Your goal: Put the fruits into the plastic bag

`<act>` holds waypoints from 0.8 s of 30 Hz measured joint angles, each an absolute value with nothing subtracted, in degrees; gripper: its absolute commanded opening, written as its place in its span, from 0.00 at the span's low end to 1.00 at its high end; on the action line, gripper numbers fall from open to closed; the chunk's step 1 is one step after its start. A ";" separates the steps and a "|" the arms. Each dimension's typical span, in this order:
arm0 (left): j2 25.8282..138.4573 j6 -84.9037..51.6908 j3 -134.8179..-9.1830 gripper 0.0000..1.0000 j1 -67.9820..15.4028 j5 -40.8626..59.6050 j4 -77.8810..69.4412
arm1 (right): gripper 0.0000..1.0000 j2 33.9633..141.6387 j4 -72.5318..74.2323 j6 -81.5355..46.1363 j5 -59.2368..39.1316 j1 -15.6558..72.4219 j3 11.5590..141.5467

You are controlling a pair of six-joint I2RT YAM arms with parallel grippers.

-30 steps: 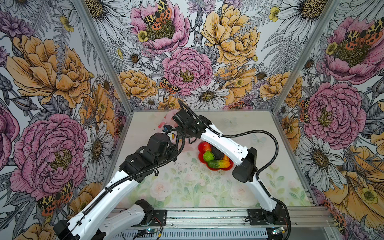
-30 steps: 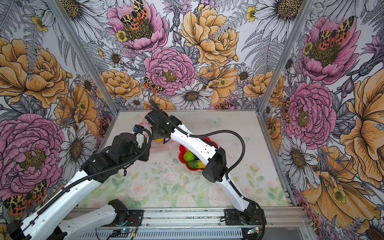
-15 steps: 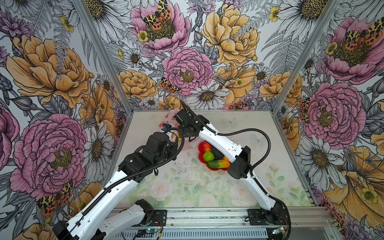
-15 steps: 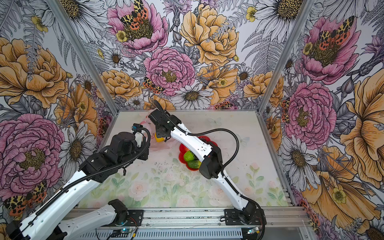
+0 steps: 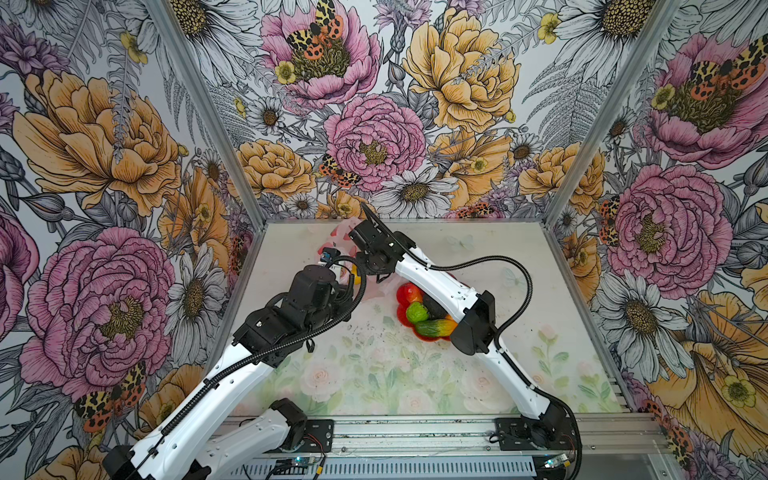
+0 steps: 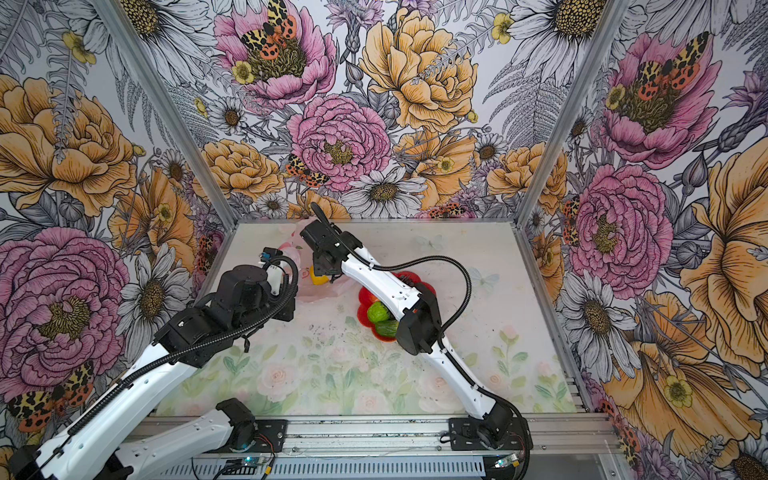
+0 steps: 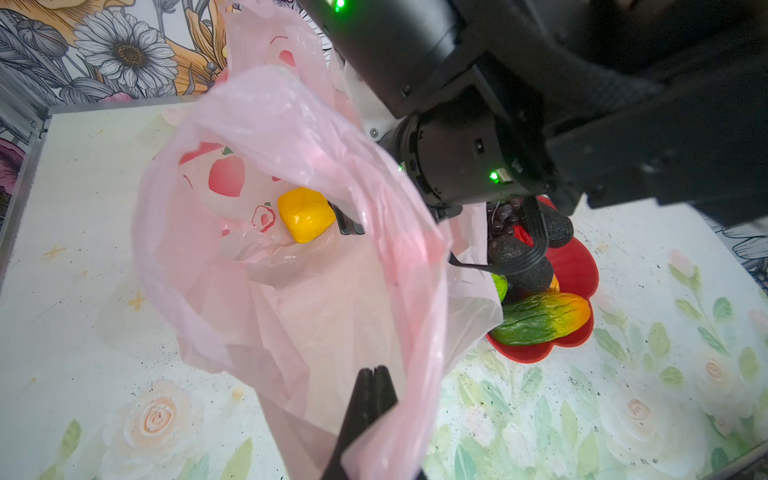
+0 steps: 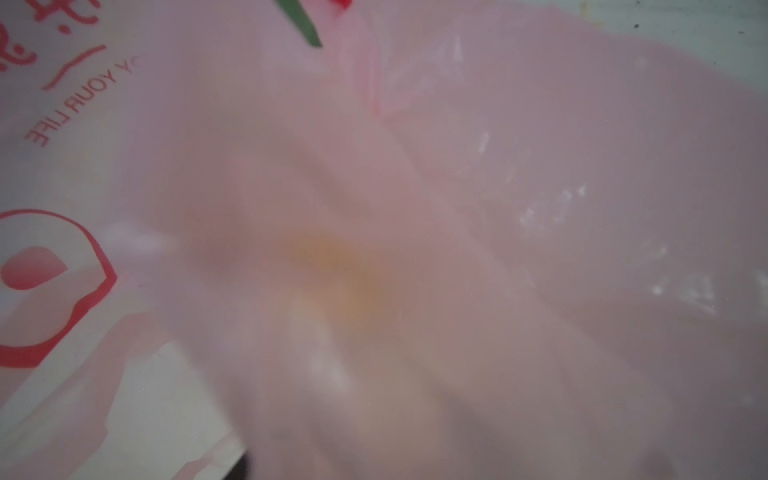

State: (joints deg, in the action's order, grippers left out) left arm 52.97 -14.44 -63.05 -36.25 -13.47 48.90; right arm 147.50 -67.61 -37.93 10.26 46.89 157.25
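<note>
The pink plastic bag (image 7: 291, 137) stands open at the back left, and my left gripper (image 7: 376, 372) is shut on its near rim. A yellow fruit (image 7: 305, 214) lies inside the bag. My right gripper (image 6: 323, 272) reaches down into the bag; one dark finger (image 7: 348, 222) touches the yellow fruit and the other is hidden. The right wrist view shows mostly blurred pink plastic. The remaining fruits sit on the red plate (image 7: 577, 266): grapes (image 7: 500, 216), two avocados (image 7: 519, 262), a mango (image 7: 544, 318), a lime (image 5: 417, 312) and a peach (image 5: 409, 293).
The red flower-shaped plate (image 5: 434, 349) sits just right of the bag, partly under my right forearm (image 5: 440, 286). The back wall is close behind the bag. Open tabletop (image 5: 374, 374) lies toward the front.
My right arm's elbow has swung left while its gripper stayed in the bag mouth. The yellow fruit has stayed in place. The left arm has hardly moved.
</note>
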 measured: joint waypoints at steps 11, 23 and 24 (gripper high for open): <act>52.14 -13.93 -62.22 0.00 -32.49 -16.53 51.27 | 0.00 144.38 -66.35 -36.49 5.61 42.19 157.40; 48.86 -11.20 -63.20 0.00 -25.78 -33.10 56.86 | 0.00 129.27 -63.99 -37.80 -24.18 27.70 157.14; 48.38 -10.09 -63.96 0.00 -25.67 -34.68 57.06 | 0.00 128.55 -63.81 -37.56 -26.28 27.35 156.64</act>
